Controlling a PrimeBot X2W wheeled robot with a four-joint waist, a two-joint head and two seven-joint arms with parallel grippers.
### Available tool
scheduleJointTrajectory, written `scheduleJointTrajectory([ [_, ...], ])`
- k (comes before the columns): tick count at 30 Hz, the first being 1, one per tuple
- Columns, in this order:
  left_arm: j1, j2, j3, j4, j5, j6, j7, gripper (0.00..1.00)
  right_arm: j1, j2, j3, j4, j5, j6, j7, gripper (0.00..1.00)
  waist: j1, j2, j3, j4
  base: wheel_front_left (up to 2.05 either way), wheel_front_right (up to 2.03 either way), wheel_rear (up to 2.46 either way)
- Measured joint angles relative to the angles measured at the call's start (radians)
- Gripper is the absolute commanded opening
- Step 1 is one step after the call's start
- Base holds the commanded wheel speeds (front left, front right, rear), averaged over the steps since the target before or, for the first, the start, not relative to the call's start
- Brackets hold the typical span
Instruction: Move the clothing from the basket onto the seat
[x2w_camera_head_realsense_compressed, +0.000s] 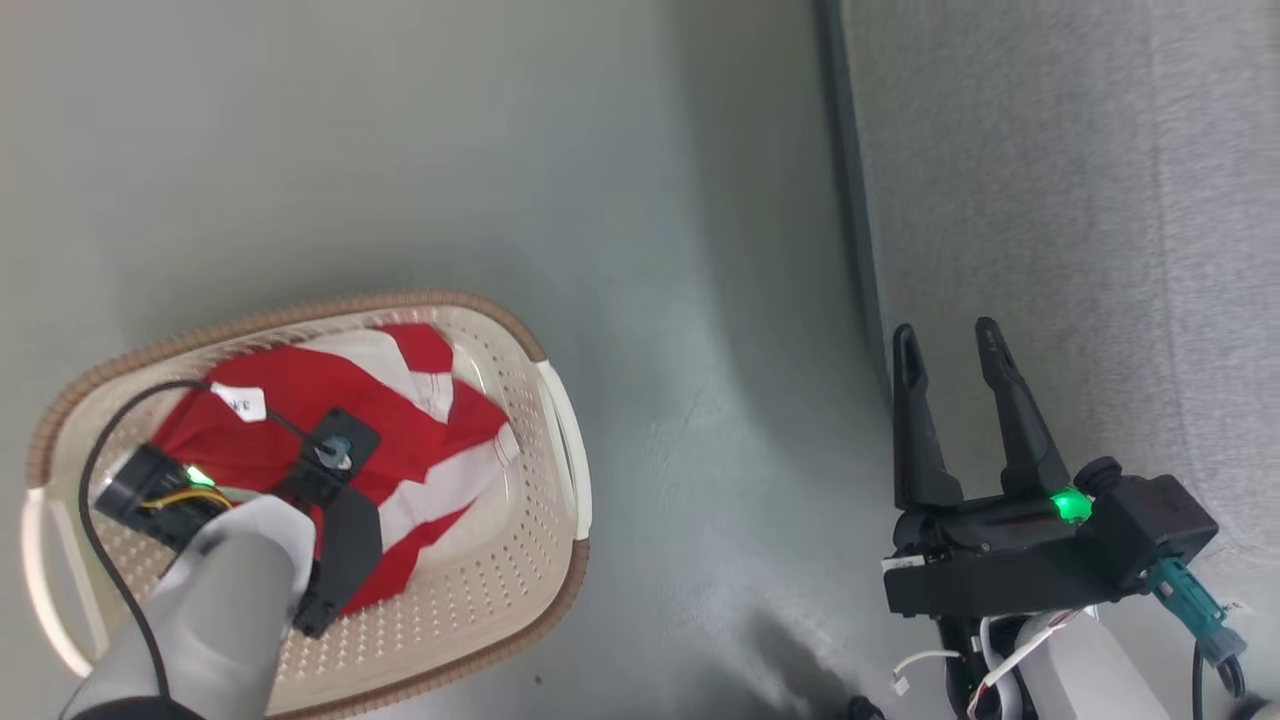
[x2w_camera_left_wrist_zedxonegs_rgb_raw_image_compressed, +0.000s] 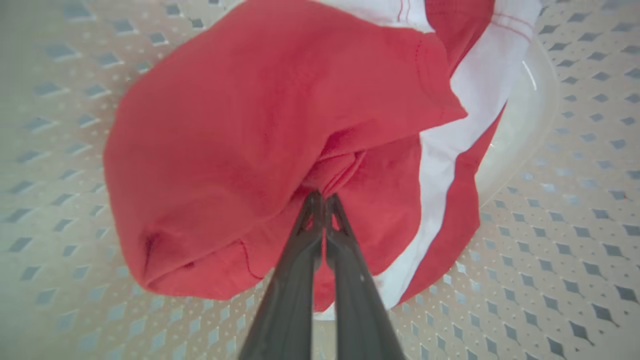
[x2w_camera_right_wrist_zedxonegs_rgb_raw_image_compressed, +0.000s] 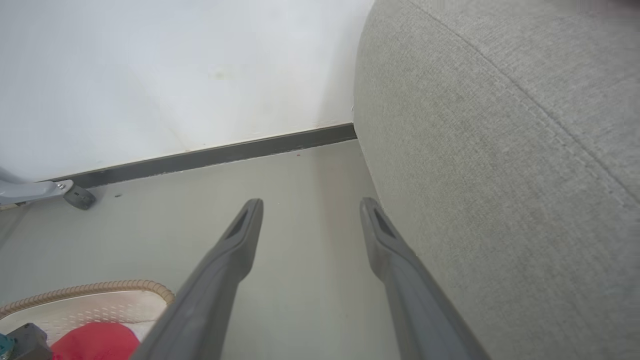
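Clothing (x2w_camera_head_realsense_compressed: 290, 385) heaped in basket (x2w_camera_head_realsense_compressed: 565, 430), on floor (x2w_camera_head_realsense_compressed: 700, 300) left of seat (x2w_camera_head_realsense_compressed: 1050, 200). Left gripper (x2w_camera_left_wrist_zedxonegs_rgb_raw_image_compressed: 321, 199) pinched tight on a red fold of it, fingers pressed together. Right gripper (x2w_camera_head_realsense_compressed: 946, 332) spread wide, holding nothing, just beside seat edge.

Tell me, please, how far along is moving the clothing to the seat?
Done: only the grasp; the clothing lies in the basket. In hand: the left gripper is shut on a red fold. Left: lift and carry it to the seat; the right gripper stands open, empty.
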Motion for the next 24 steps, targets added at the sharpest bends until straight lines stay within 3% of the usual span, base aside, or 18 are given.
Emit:
scheduleJointTrajectory([
  [11, 0.066, -0.048, 0.038, 0.000, -0.059, -0.008, -0.107, 0.00, -0.024, -0.001, -0.046, 0.101, 0.016, 0.019, 0.000, 1.00, 0.0000, 0.0000, -0.150, 0.017, 0.00, 0.00, 0.00],
  [24, 0.165, -0.098, 0.081, -0.019, -0.129, -0.016, -0.269, 0.00, -0.016, -0.005, -0.086, 0.209, 0.017, 0.070, 0.000, 1.00, -0.0001, -0.0001, -0.339, 0.073, 0.00, 0.00, 0.00],
])
